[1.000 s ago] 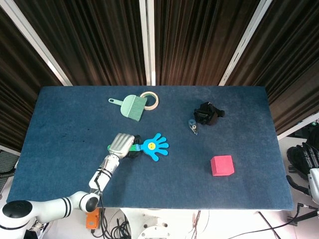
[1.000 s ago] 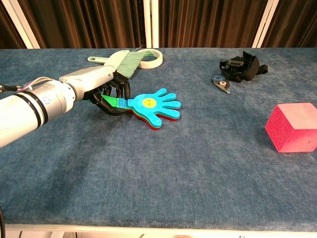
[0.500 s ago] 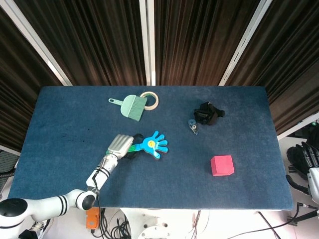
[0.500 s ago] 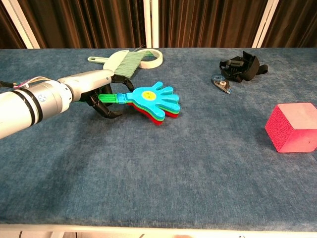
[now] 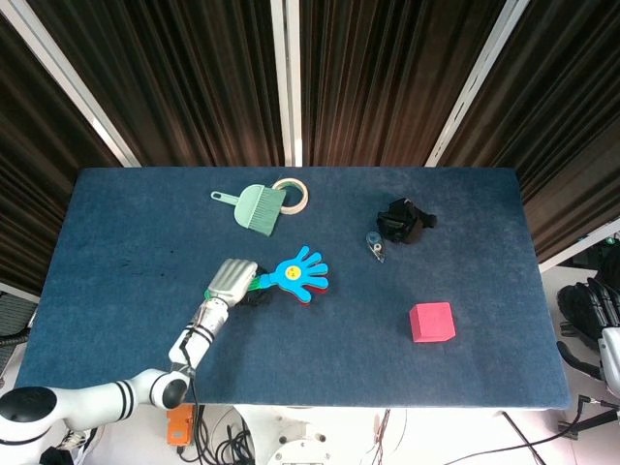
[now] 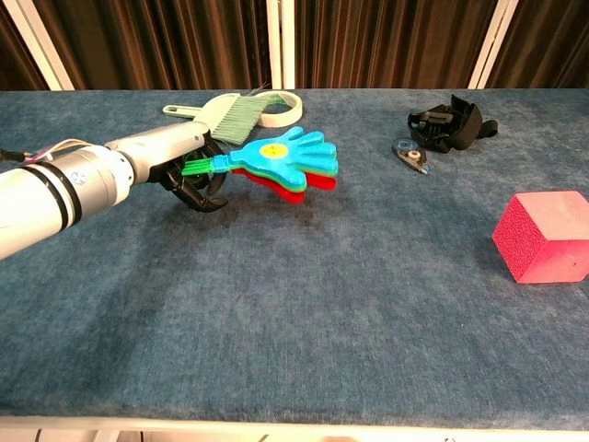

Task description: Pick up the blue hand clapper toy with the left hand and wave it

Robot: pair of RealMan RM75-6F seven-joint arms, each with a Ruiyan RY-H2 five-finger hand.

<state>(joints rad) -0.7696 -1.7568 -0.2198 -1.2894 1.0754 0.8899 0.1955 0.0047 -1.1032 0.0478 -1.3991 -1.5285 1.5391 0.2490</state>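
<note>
The blue hand clapper toy (image 5: 294, 271) (image 6: 281, 157) has a blue top layer with a yellow dot, green and red layers beneath and a green handle. My left hand (image 5: 233, 281) (image 6: 189, 166) grips the green handle, and the toy hangs tilted above the blue table, its palm end pointing right and slightly up. My right hand (image 5: 593, 310) shows only at the far right edge of the head view, off the table and holding nothing that I can make out; its fingers are too dim to read.
A green dustpan brush (image 5: 254, 206) and a tape roll (image 5: 294, 193) lie at the back. A black strap bundle (image 5: 405, 220) and a small blue item (image 5: 375, 245) sit to the right. A pink cube (image 5: 432, 321) stands front right.
My left hand has lifted the clapper off the table by its handle. The palm end has risen and swung a little toward the back.
</note>
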